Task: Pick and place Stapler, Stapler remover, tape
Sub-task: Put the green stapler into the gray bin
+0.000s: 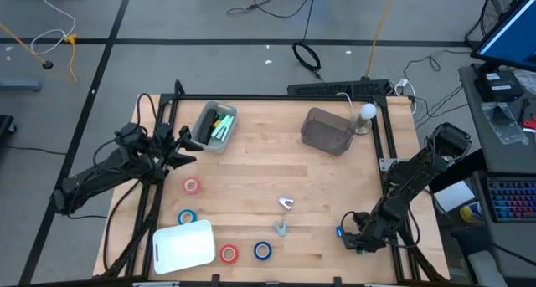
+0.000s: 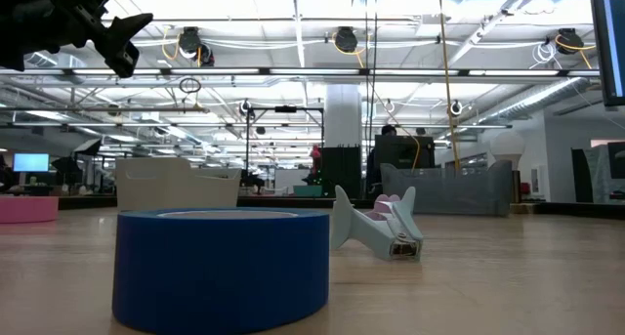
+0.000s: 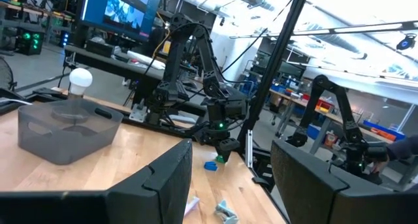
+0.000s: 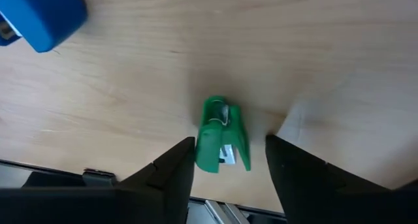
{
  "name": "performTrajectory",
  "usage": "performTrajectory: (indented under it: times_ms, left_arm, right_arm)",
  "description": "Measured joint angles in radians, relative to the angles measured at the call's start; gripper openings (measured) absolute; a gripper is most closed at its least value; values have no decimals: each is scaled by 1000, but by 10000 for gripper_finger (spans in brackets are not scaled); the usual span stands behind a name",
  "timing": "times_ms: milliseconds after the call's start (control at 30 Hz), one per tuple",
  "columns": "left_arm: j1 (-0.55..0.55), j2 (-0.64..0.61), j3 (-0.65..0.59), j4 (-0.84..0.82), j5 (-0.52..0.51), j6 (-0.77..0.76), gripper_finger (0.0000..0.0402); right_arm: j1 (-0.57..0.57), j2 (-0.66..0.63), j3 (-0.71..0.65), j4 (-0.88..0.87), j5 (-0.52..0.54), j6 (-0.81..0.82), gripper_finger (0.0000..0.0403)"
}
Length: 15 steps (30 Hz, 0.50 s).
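At the desk's front right corner, our right gripper [image 4: 225,160] straddles the green stapler remover [image 4: 222,144], fingers open either side; we judge squaring up before closing wise.

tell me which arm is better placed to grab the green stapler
Right. Its gripper hangs just over the green stapler, which lies on the table between the open fingers. The left gripper waits far across the table beside the bin.
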Motion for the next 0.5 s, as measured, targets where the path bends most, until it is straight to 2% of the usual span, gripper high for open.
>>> performTrajectory:
  times_ms: [500]
  left_arm:
    - [0,0,0,0,0,-15,207]
  right_arm:
    - [2,1,-1,6,20,-11,88]
